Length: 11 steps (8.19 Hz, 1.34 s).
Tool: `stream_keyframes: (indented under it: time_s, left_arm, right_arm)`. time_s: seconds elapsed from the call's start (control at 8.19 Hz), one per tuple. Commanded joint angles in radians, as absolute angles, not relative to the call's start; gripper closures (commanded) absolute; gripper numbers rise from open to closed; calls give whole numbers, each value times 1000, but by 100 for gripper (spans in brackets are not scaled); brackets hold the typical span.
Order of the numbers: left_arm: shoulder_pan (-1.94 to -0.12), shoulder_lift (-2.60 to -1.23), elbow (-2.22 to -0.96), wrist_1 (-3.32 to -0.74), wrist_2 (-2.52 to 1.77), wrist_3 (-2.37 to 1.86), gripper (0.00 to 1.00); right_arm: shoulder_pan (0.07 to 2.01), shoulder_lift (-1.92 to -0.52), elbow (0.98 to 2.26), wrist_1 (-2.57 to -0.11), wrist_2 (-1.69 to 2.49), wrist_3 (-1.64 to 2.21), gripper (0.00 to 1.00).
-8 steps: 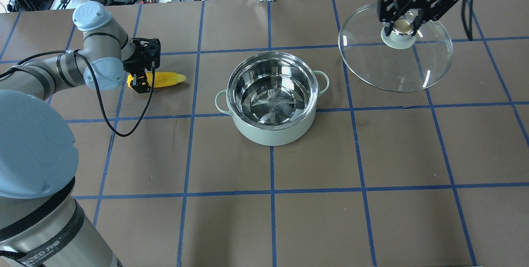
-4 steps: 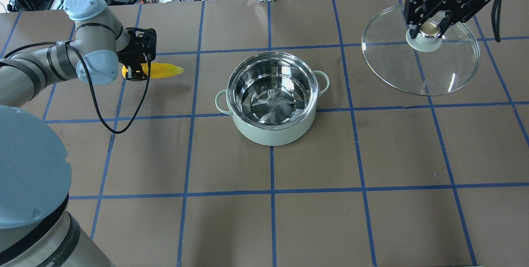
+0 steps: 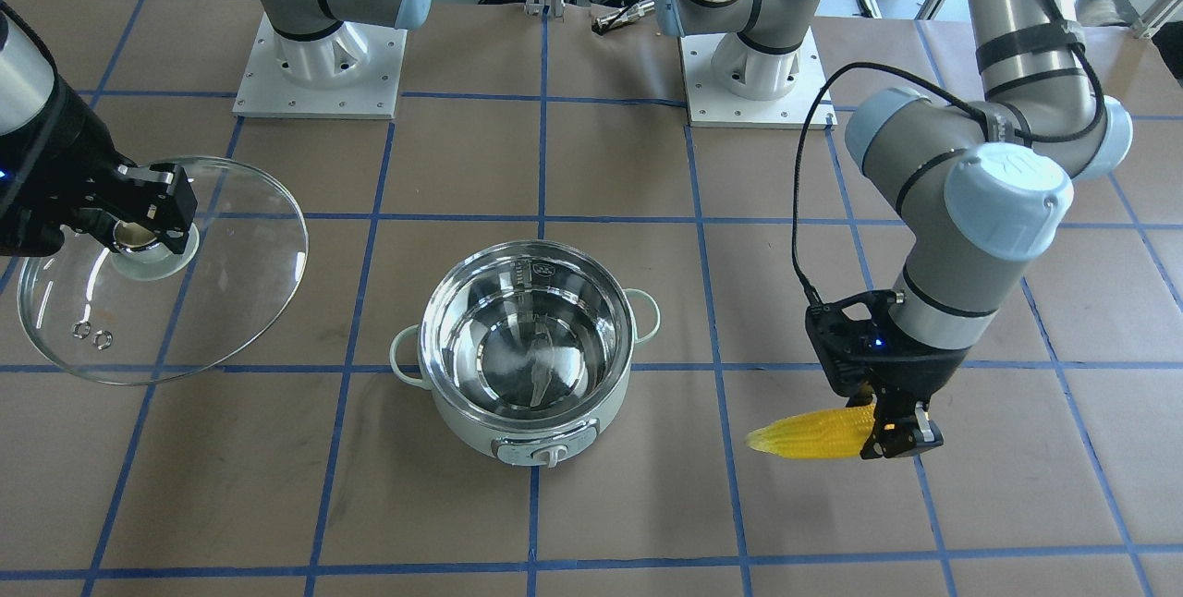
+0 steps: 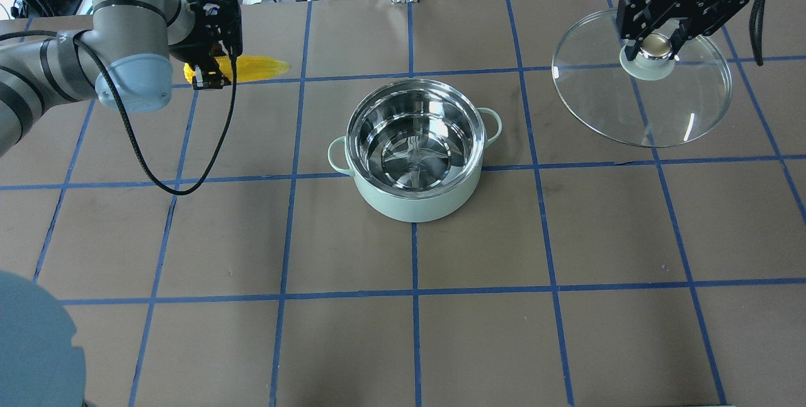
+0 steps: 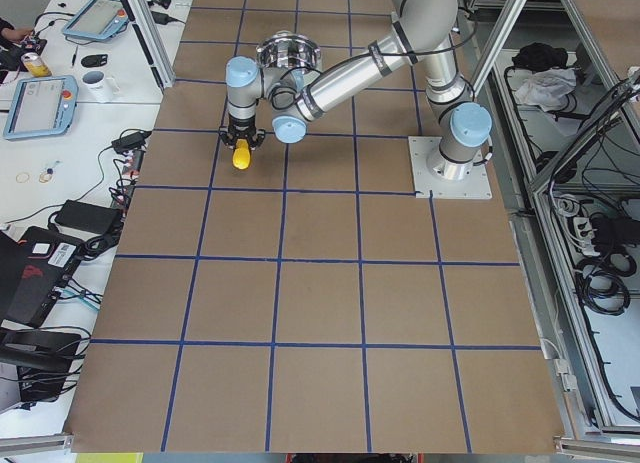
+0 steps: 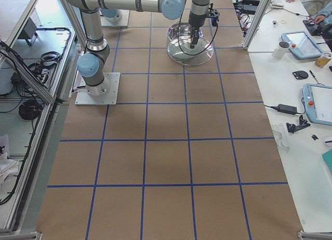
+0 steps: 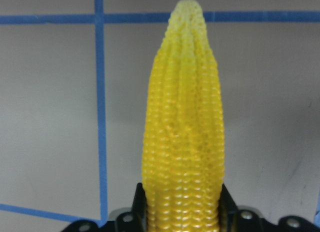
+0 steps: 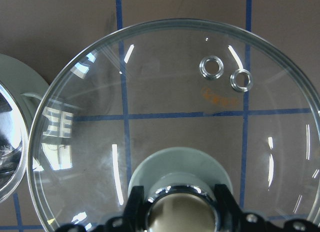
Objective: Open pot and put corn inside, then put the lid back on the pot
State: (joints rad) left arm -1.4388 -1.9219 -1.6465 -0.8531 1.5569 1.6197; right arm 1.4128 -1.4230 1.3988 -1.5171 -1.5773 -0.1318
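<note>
two clenched holds: left gripper (image 4: 205, 73) on the corn (image 4: 255, 68), right gripper (image 4: 655, 48) on the lid (image 4: 630, 104).

- Bright yellow tapered corn cob (image 7: 183, 132): the butt end is hidden between the jaws of the left gripper (image 7: 182, 208) and cut off at the left wrist view's 6 o'clock edge. Its kernels are too small to tell in the left side view.
- Large round clear glass lid (image 8: 175, 91): the rim is cut off at 3 and 6 o'clock in the right wrist view. Its knob is partly covered by the right gripper (image 8: 181, 204).
- Round pale mint-green pot (image 8: 10, 137): only a sliver shows at that view's 9 o'clock edge. In the left side view it is partly hidden behind the near arm.
</note>
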Motion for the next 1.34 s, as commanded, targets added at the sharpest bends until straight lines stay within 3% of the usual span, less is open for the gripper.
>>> stream_keyframes:
  time_s: [0.0,0.61,1.22]
  left_arm:
    - [-1602,-1807,-1647,-856,1542,1441,100]
    - [-1865,-1847,-1652,-833,1540,1282,100]
    - [-1888,-1942,-1651,-844,1532,1284,100]
  right_arm:
    - [1413,-1424,1399,-1517,-1578,-132,76]
    - [1413,-1424,1399,-1517,-1580,-132,76]
    - [1413,-1424,1399,-1514,-1574,-132,76]
